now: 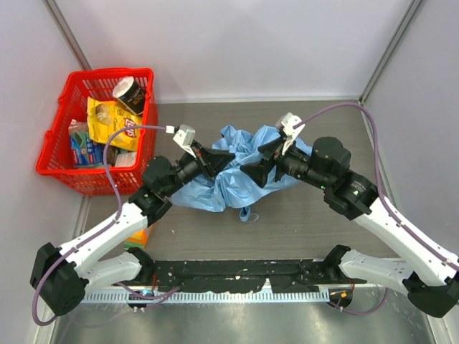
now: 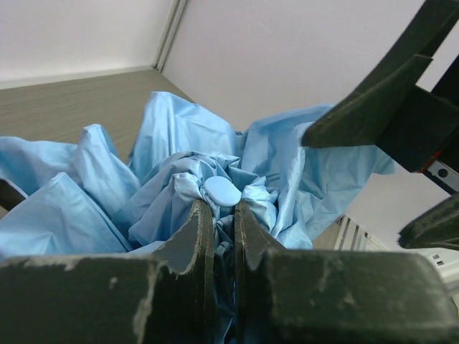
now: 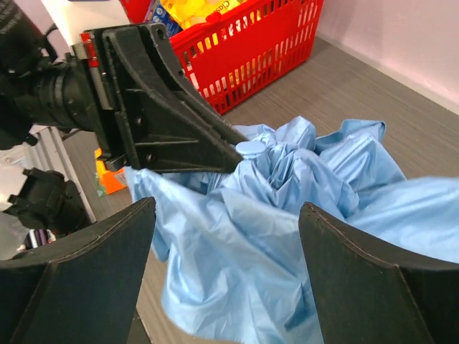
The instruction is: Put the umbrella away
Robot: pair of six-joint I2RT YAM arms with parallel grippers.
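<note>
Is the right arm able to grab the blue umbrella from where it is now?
Probably yes: the right tool stands wide open facing the umbrella, nothing between them. The left tool, shut on its top, sits opposite.

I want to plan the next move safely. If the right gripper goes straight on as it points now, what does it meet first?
The right gripper would probably meet the umbrella first: its blue cloth lies ahead of the open jaws. The left gripper, shut on that cloth, sits beyond; depth is unclear.
</note>
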